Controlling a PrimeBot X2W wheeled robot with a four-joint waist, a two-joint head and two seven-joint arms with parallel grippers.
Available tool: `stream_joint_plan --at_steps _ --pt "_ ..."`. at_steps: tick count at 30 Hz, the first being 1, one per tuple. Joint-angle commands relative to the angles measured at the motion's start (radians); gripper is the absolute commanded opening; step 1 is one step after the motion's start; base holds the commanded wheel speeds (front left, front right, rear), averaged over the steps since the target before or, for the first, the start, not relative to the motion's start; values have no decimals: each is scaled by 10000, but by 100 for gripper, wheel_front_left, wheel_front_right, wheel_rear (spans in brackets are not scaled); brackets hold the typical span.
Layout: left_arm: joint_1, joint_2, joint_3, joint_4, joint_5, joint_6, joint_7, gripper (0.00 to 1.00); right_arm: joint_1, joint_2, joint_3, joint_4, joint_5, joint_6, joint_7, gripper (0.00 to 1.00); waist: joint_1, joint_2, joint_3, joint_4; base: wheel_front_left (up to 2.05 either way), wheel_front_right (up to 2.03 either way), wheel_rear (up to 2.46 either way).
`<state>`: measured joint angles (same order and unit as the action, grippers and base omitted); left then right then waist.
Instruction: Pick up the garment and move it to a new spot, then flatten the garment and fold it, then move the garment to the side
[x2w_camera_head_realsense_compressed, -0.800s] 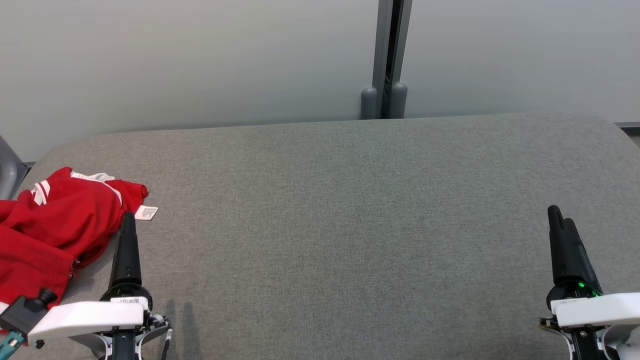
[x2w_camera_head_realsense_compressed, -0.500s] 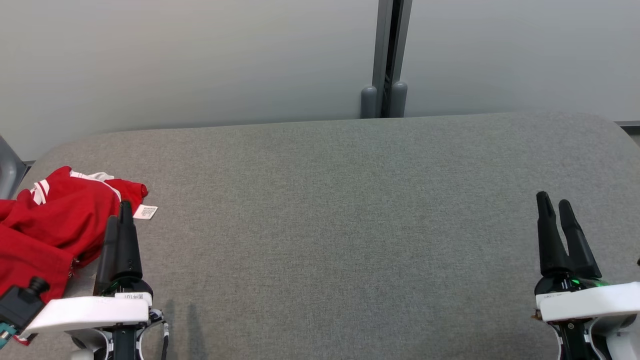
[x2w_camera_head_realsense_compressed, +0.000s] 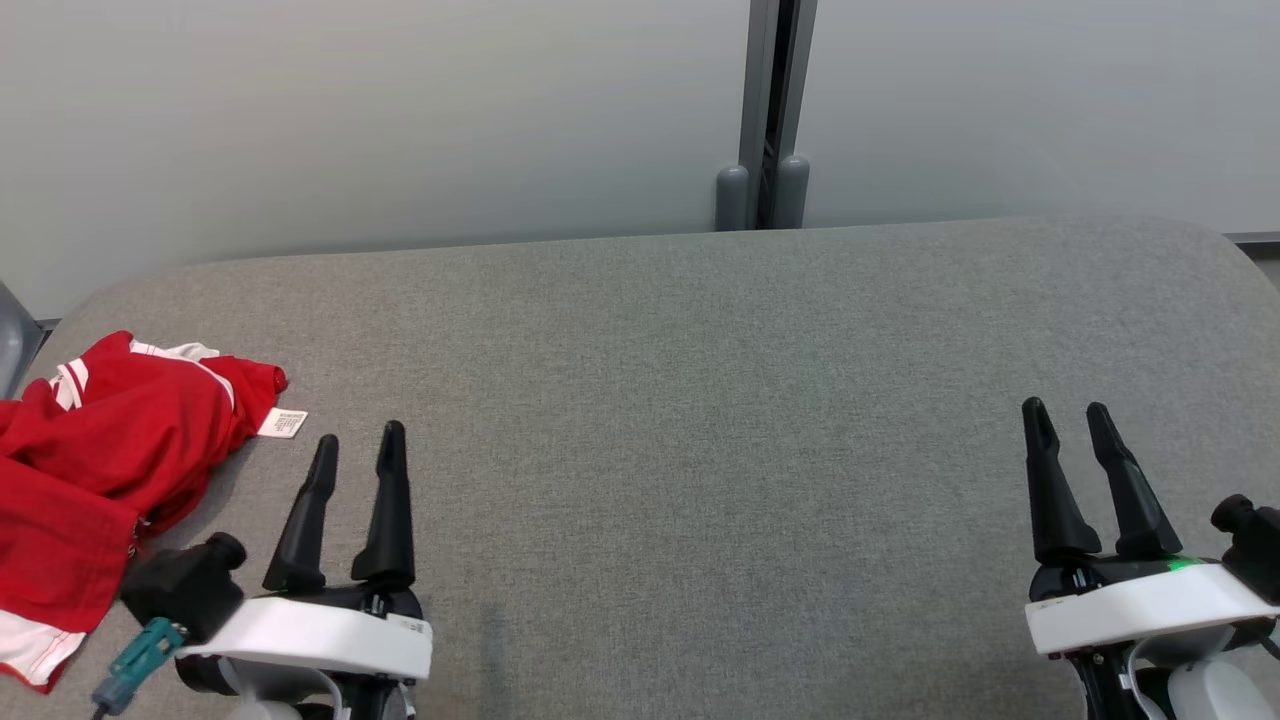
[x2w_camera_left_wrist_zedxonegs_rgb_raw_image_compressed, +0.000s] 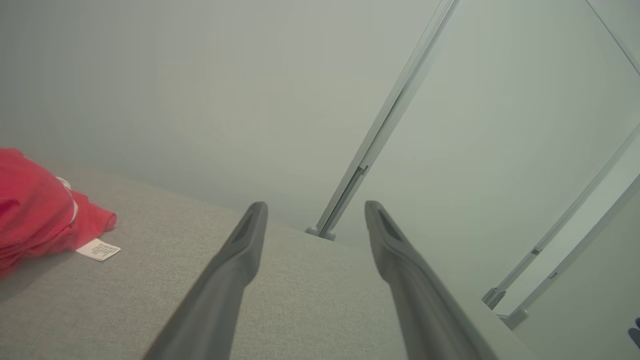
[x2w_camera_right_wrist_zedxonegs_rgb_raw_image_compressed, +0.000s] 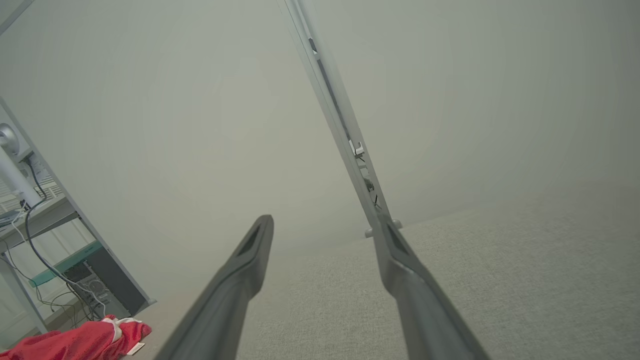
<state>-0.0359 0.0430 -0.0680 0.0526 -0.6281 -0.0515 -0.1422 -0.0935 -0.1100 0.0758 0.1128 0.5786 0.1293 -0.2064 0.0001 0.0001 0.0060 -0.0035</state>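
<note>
The garment (x2w_camera_head_realsense_compressed: 95, 460) is red with white trim and a small white label (x2w_camera_head_realsense_compressed: 282, 423). It lies crumpled at the left edge of the grey fabric table (x2w_camera_head_realsense_compressed: 700, 400). It shows again in the left wrist view as a red garment (x2w_camera_left_wrist_zedxonegs_rgb_raw_image_compressed: 35, 210) at the far left, and low left in the right wrist view as the same garment (x2w_camera_right_wrist_zedxonegs_rgb_raw_image_compressed: 75, 342). My left gripper (x2w_camera_head_realsense_compressed: 358, 445) stands open just right of it, not touching it, with nothing between its fingers. My right gripper (x2w_camera_head_realsense_compressed: 1066, 412) is open too, near the table's right front.
Frosted wall panels with a grey vertical post (x2w_camera_head_realsense_compressed: 765, 110) stand right behind the table's far edge. A desk with cables and a computer (x2w_camera_right_wrist_zedxonegs_rgb_raw_image_compressed: 75, 285) stands beyond the table's left end.
My left gripper has moved right, away from the garment, and turned so both fingers show spread. The right gripper has shifted slightly left and turned likewise. The garment has not moved.
</note>
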Motion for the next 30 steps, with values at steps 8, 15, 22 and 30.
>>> stream_joint_plan --at_steps 8,15,22,30 --pt "39 140 -912 473 2144 912 -254 100 -347 58 136 552 -1512 15 -174 100 0 -1 15 -47 0 0 0" --pt "-58 319 -1295 816 2794 1545 -412 100 -415 150 89 842 -2093 15 -243 100 0 -1 7 -90 0 0 0" --pt "-39 329 -1402 875 3177 1785 -564 100 -497 234 31 1185 -2553 16 -305 100 0 -1 -1 -102 0 0 0" --pt "28 297 -1468 1054 3780 1668 -732 100 -669 315 86 1559 -3141 18 -371 100 -1 -1 7 -105 0 0 0"
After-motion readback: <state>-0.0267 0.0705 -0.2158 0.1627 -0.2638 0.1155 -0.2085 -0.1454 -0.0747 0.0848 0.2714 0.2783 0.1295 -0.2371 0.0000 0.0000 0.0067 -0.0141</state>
